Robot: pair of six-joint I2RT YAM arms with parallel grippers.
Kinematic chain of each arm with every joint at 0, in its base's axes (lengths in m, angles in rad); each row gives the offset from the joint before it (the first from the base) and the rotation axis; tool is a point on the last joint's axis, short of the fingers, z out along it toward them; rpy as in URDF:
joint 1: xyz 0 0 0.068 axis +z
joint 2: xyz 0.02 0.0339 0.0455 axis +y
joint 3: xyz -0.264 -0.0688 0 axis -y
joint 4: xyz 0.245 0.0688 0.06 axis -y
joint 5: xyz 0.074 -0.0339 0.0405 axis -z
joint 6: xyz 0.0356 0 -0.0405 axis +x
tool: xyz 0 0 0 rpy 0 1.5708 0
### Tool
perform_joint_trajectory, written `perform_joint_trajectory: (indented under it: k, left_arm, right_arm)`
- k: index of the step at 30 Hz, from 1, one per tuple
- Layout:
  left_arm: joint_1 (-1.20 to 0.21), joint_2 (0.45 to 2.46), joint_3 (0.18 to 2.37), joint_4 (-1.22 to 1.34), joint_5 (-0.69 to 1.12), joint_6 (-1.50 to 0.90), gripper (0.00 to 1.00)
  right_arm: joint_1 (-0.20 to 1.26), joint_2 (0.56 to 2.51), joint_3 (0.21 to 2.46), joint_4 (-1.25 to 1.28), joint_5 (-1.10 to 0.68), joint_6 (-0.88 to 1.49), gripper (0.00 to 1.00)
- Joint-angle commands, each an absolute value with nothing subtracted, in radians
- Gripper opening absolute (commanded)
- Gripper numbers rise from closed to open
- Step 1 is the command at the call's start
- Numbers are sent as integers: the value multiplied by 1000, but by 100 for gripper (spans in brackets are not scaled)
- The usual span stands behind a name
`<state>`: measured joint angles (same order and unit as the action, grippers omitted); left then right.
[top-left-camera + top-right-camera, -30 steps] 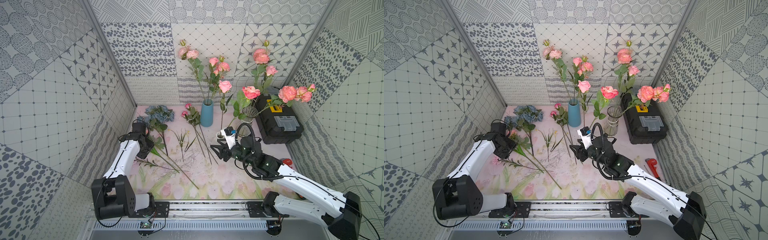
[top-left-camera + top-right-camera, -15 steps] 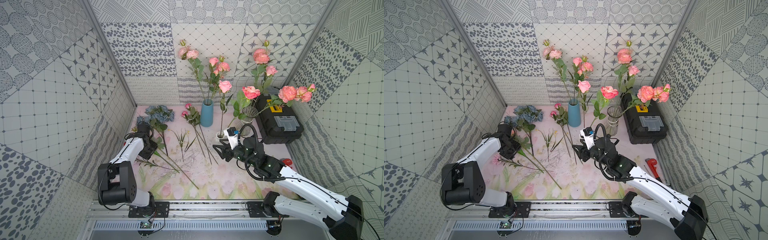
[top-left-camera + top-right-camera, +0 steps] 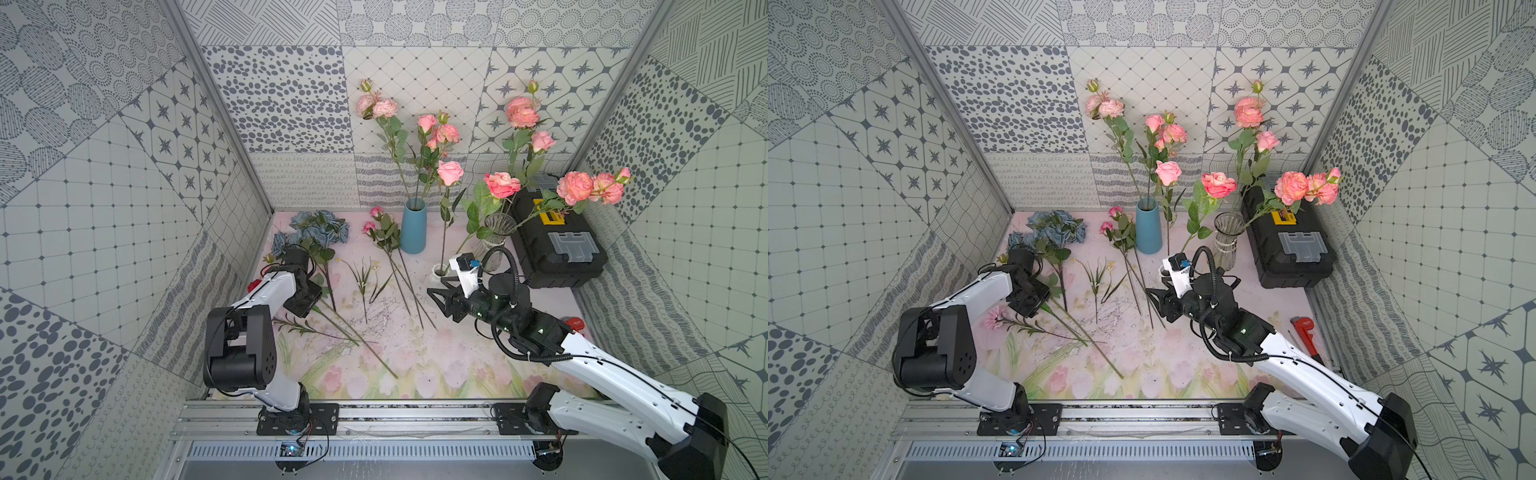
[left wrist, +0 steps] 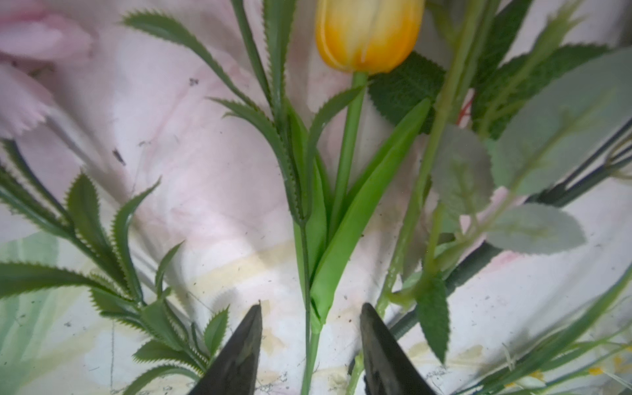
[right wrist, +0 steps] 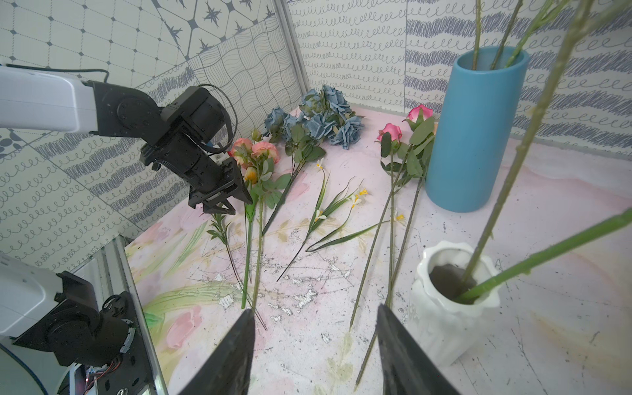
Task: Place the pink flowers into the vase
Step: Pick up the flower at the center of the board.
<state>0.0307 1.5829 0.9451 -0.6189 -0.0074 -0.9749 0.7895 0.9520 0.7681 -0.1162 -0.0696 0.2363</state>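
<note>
Left claw: the left claw [image 4: 311, 307] is spread and pinching nothing, low over a tangle of stems on the counter [image 4: 205, 171].
In its gap: the stem of a yellow tulip [image 4: 367, 34], which is not a task flower, clear of both fingertips.
Task flower here: the salmon-pink rose spray [image 5: 260, 150] lies flat. Its rose stem [image 4: 424, 178] passes just outside one fingertip, beside the tulip's.
Long axis: both stems run straight ahead of the claw, square to its closing line, with the blooms ahead.
Judgement: closing here would likely take the tulip, so a small sideways shift comes first.
Right claw: the right claw [image 5: 314, 311] is spread and empty above the counter.
Task flowers there: two pink rosebud stems [image 5: 405, 160] lie flat, cut ends just ahead and below, buds far ahead beside the blue vase [image 5: 475, 136].
Nearer arm: left for the spray, right for the rosebuds.
Other pink flowers: standing in the blue vase, the white vase [image 5: 444, 335] and the glass vase [image 3: 498, 237].
Room: blue-grey flowers [image 5: 328, 119] crowd ahead of the left claw. The white vase stands close beside the right claw, its stems leaning overhead.
</note>
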Motion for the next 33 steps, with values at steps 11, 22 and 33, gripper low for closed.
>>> perform_joint_trajectory:
  k: [11,22,33]
  left_arm:
    - [17,1653,918,-569,-89,-1036,44]
    - [11,1675,885,-520,-89,-1052,22]
    - [-42,1562,895,-548,-167,-1078,6]
  right_arm:
    - [782,925,759,-100,-59,249,57]
    - [783,908,760,-103,-58,249,57]
    - [782,904,762,-97,-70,249,57]
